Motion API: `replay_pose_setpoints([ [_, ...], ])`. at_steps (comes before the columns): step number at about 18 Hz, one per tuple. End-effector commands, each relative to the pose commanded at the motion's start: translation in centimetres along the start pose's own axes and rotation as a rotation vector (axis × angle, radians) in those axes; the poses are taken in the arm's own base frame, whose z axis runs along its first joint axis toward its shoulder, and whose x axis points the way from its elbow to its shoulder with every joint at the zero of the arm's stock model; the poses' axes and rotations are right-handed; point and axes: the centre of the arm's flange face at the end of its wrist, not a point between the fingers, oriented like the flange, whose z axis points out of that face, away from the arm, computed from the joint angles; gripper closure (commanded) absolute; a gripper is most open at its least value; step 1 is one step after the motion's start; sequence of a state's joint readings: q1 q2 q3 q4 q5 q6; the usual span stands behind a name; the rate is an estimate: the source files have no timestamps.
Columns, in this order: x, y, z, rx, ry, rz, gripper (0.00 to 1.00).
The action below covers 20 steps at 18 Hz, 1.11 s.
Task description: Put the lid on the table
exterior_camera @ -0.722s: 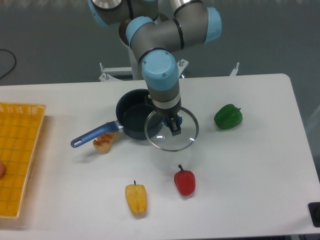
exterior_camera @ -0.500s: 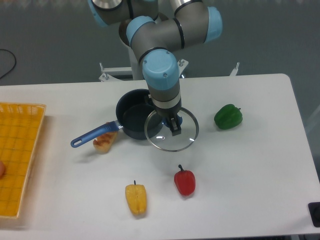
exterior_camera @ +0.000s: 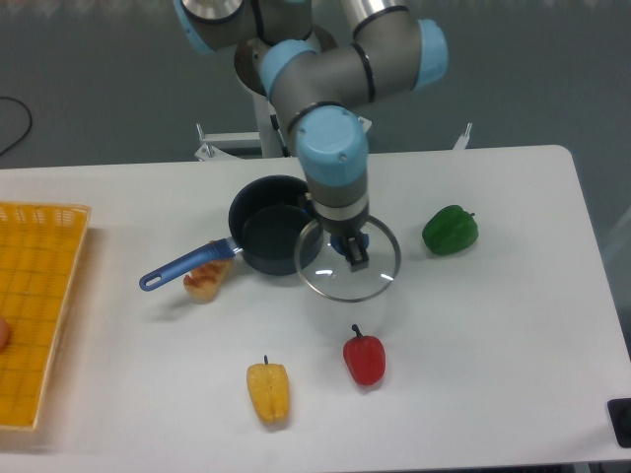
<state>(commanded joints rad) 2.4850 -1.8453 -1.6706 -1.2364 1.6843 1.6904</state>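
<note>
The lid (exterior_camera: 335, 278) is a clear glass disc with a thin silver rim. My gripper (exterior_camera: 352, 250) is shut on its central knob and holds it level just right of the dark blue saucepan (exterior_camera: 272, 237), with its left edge over the pan's rim. The lid hangs above the white table (exterior_camera: 493, 325); I cannot tell how high. The knob itself is partly hidden by the fingers.
A green pepper (exterior_camera: 451, 230) lies right of the lid, a red pepper (exterior_camera: 364, 358) just in front of it, a yellow pepper (exterior_camera: 268, 392) further front-left. A piece of toasted food (exterior_camera: 207, 278) sits under the pan's blue handle (exterior_camera: 182, 267). A yellow-orange mesh tray (exterior_camera: 35, 315) fills the left edge.
My gripper has moved a little to the right with the lid, further off the saucepan. Nothing else has moved.
</note>
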Motion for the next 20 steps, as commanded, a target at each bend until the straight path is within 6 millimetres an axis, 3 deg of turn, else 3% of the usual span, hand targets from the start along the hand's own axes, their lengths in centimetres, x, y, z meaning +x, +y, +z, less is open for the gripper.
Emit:
replay_pose_setpoints([
  [12, -2.8, 0.0, 4.2, -0.006, 0.025, 0.001, 0.34],
  [14, -2.9, 0.1, 4.1, -0.006, 0.025, 0.003, 0.34],
  [20, -3.1, 0.2, 6.5, -0.052, 0.059, 0.032, 0.34],
])
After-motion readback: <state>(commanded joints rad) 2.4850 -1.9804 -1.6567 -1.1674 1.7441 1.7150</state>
